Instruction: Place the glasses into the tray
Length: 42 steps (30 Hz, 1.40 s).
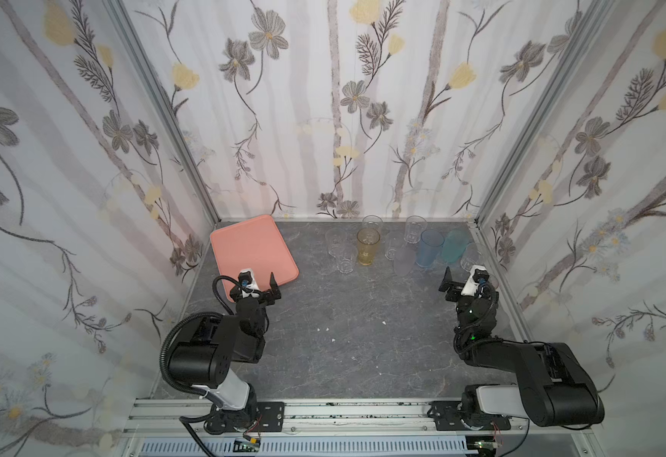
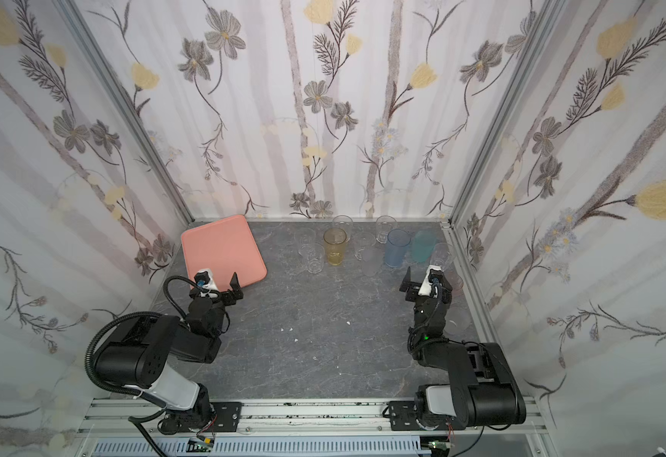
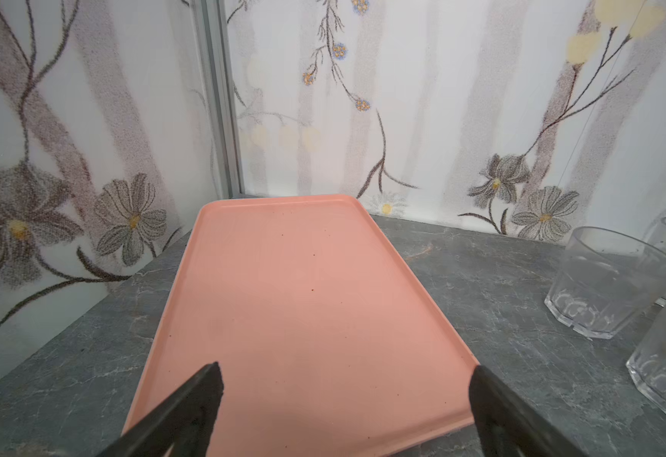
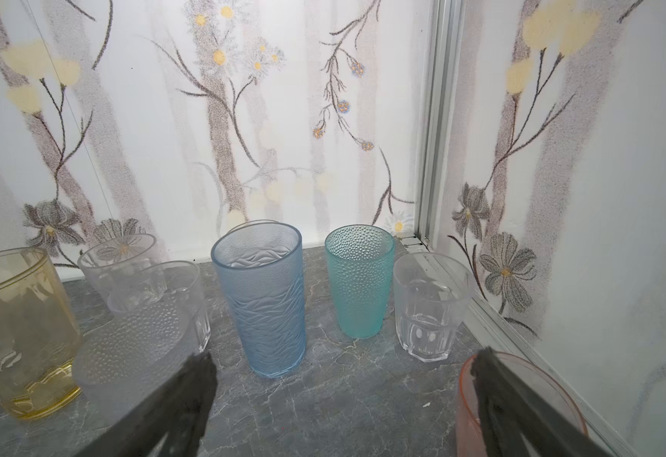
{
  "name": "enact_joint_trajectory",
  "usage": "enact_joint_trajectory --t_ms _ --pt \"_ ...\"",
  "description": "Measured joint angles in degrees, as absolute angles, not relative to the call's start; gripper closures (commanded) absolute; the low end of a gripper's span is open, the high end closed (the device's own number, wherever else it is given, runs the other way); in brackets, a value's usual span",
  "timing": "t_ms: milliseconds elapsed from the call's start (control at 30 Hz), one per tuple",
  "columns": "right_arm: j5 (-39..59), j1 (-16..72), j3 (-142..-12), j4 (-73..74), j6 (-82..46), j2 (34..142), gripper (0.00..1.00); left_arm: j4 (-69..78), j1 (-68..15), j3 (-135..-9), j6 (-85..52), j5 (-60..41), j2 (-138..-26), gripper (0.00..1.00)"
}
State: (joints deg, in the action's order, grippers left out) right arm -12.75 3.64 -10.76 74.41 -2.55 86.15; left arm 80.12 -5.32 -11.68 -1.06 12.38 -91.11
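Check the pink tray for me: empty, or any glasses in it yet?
Empty. The tray shows only bare pink floor in the left wrist view; the glasses stand on the table beside it.

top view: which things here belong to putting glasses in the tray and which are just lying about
Job:
tray, amber tumbler, blue tumbler, teal tumbler, frosted tumbler, clear tumblers, orange-pink tumbler

Lying about:
white scraps on the tabletop

Both top views: high over front, looking down, whole table (image 1: 343,336). My left wrist cam low, close on tray (image 3: 303,296); right wrist low, close on glasses (image 4: 260,308). Tops share both.
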Motion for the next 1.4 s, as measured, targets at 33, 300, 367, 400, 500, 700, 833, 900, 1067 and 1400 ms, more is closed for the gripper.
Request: enact_joint_trajectory --t_ms 33,300,367,400,500,700,833,900,1067,1400 --pt "-12.8 3.6 -10.8 74.4 -2.5 86.1 0.00 80.1 -5.3 -11.5 -1.1 12.4 -91.0 0.00" --pt "-12.8 3.6 -10.8 74.4 -2.5 86.1 0.00 80.1 -5.1 -11.5 -1.0 11.7 -91.0 0.00" --pt "-12.8 3.6 -10.8 74.4 -2.5 86.1 0.00 80.1 -5.1 -11.6 -1.0 11.6 -91.0 0.00" --pt "-12.8 3.6 -10.8 74.4 -2.5 86.1 0.00 80.1 -5.1 -11.6 -1.0 11.6 -91.0 0.00" --pt "-12.8 3.6 -10.8 74.4 -2.5 86.1 0.00 80.1 -5.1 -11.6 -1.1 11.6 -91.1 0.00" --pt "-12.8 3.6 -10.8 74.4 -2.5 86.1 0.00 80.1 -5.0 -11.6 -1.3 12.9 -91.1 0.00" --pt "-12.8 3.6 -10.8 74.4 -2.5 86.1 0.00 80.1 -5.0 -11.6 -1.5 13.1 -91.1 0.00" --pt "-12.8 3.6 -10.8 74.4 -2.5 86.1 0.00 80.1 -5.0 -11.6 -1.5 13.3 -91.1 0.00" --pt "-12.8 3.6 -10.8 74.4 -2.5 86.1 0.00 80.1 -5.0 -11.6 -1.5 13.3 -91.1 0.00" --pt "-11.7 2.6 -11.2 74.1 -2.5 86.1 0.00 80.1 -4.9 -11.8 -2.5 16.3 -91.2 0.00"
